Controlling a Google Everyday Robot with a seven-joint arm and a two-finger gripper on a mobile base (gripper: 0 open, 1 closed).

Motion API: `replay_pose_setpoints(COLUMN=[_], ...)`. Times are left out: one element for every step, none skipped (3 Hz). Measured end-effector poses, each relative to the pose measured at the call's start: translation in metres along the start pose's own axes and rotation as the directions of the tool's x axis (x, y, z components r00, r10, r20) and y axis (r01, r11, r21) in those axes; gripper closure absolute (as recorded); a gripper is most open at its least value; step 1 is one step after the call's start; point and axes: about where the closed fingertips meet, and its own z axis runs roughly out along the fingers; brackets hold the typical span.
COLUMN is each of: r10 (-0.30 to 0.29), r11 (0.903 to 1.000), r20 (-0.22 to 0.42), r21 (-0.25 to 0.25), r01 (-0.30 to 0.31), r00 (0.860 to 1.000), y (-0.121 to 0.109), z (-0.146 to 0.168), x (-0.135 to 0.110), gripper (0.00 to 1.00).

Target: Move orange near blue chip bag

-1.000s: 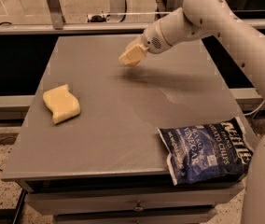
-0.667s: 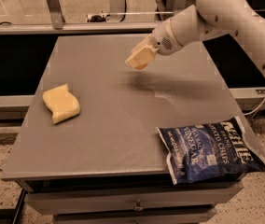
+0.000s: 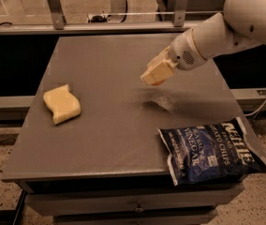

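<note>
Hovering over the table (image 3: 100, 55), the gripper (image 3: 153, 76) is clamping the orange (image 3: 156, 83) across its middle, likely firm, smooth and roll-prone.

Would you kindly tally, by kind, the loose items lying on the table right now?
Pale yellow sponge: 1
Blue chip bag: 1
Total: 2
The gripper hovers in the air above the right-middle of the table, touching neither item.
</note>
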Motion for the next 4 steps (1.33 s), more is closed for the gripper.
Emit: replay_pose_setpoints(r10=[0.047, 0.099, 0.132, 0.155], r11=[0.9988, 0.9948, 0.9912, 0.9878], r20=[-0.038, -0.058, -0.083, -0.099], r21=[0.017, 0.028, 0.027, 0.027], r01=[-0.046, -0.097, -0.130, -0.154], r00=[0.998, 0.993, 0.988, 0.983], y=[0.017, 0.033, 0.044, 0.049], z=[-0.011, -0.021, -0.025, -0.024], x=[0.026, 0.049, 0.067, 0.079], gripper=[1.00, 1.00, 0.84, 0.61])
